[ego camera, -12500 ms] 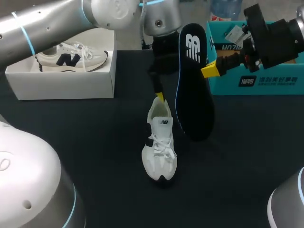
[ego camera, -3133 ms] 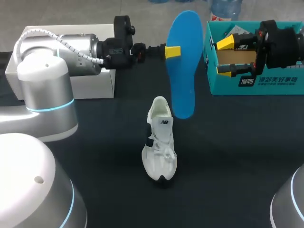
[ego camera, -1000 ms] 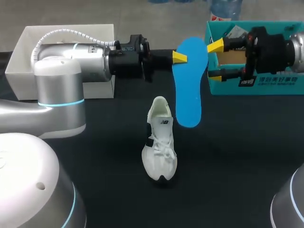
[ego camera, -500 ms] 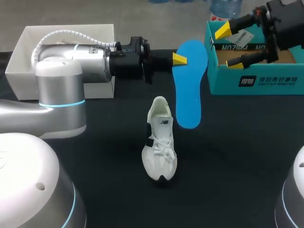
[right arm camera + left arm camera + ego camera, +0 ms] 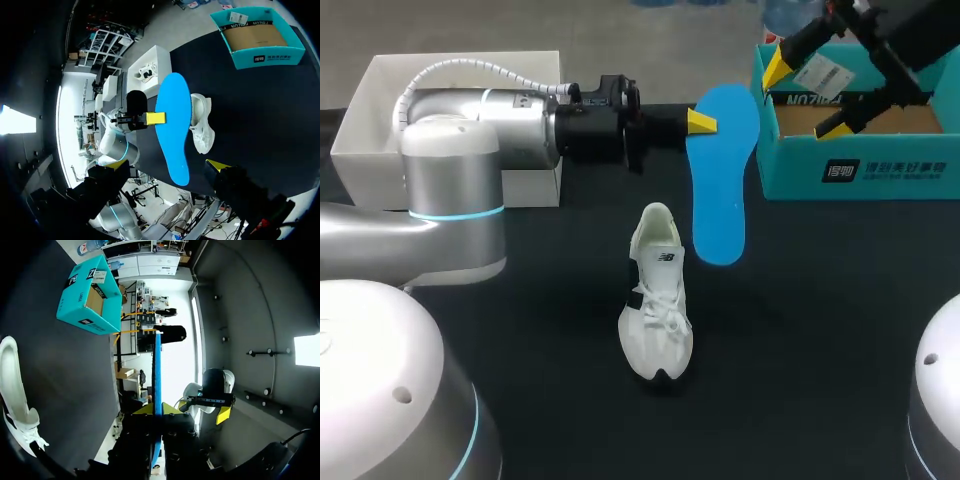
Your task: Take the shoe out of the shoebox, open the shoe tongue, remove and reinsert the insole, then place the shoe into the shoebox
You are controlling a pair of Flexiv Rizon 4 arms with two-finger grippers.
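Left end effector [image 5: 701, 122] is clamped on the edge of the blue insole [image 5: 722, 190], holding it in the air beside the white shoe [image 5: 657, 300]. The shoe sits mid-counter [image 5: 810, 330], well apart from the teal box [image 5: 860, 170]. Right end effector [image 5: 807, 95] hangs wide open over that box.

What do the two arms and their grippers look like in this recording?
The left arm has silver-grey cylindrical links, a light-blue ring at a joint, a white ribbed cable over the top and a black wrist. The left gripper is black with bright yellow tips. The right arm shows a rounded pale-grey link with a thin blue ring. The right gripper is black with two yellow wedge-shaped tips.
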